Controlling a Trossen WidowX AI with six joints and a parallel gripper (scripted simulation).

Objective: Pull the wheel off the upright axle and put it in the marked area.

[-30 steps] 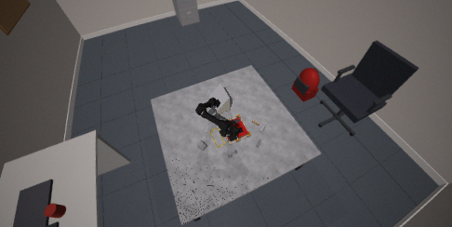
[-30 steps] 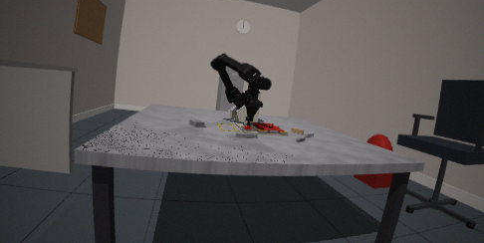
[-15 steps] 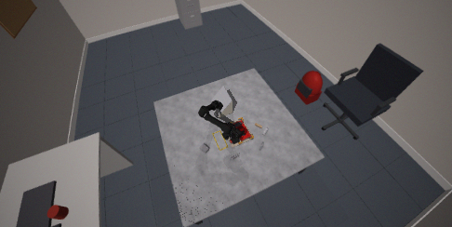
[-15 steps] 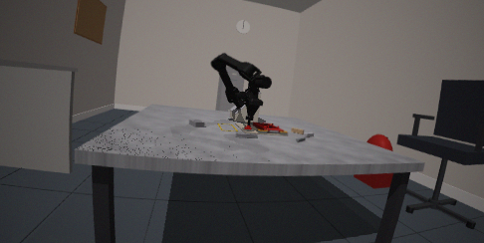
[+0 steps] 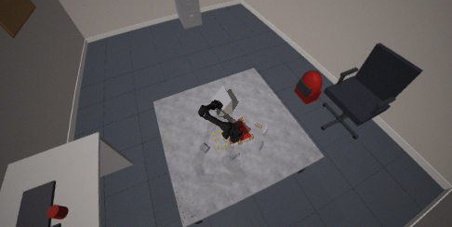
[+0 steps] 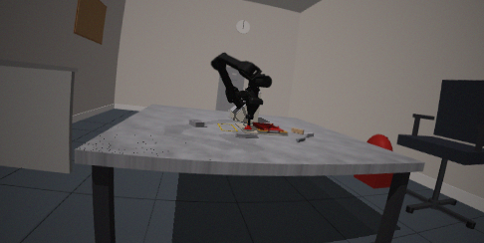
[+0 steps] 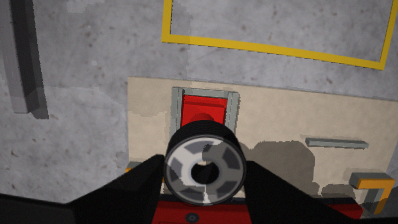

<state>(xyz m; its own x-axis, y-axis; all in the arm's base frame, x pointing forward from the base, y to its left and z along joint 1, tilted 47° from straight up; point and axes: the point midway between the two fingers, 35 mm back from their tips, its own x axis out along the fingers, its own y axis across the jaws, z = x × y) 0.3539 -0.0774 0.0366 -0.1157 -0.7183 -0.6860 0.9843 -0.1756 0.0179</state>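
Observation:
The wheel (image 7: 182,187), a black tyre with a silver spoked hub, is between the two dark fingers of my gripper (image 7: 204,166) (image 6: 249,121), which is shut on it. The wheel is seen face on, in front of a red block (image 7: 204,106) with a rounded red top, set between grey rails. The upright axle is not clearly seen, so I cannot tell whether its tip is still inside the hub. The marked area is a yellow outline (image 7: 270,52) (image 5: 215,141), ahead of the gripper in the wrist view; the wheel is outside it.
The red block sits on a beige board (image 7: 145,100). A grey bar (image 7: 337,143) and an orange-and-grey bracket (image 7: 375,183) are right of the wheel. A long dark grey piece (image 7: 22,60) lies at the left. A red assembly (image 5: 245,132) (image 6: 269,127) is beside the gripper.

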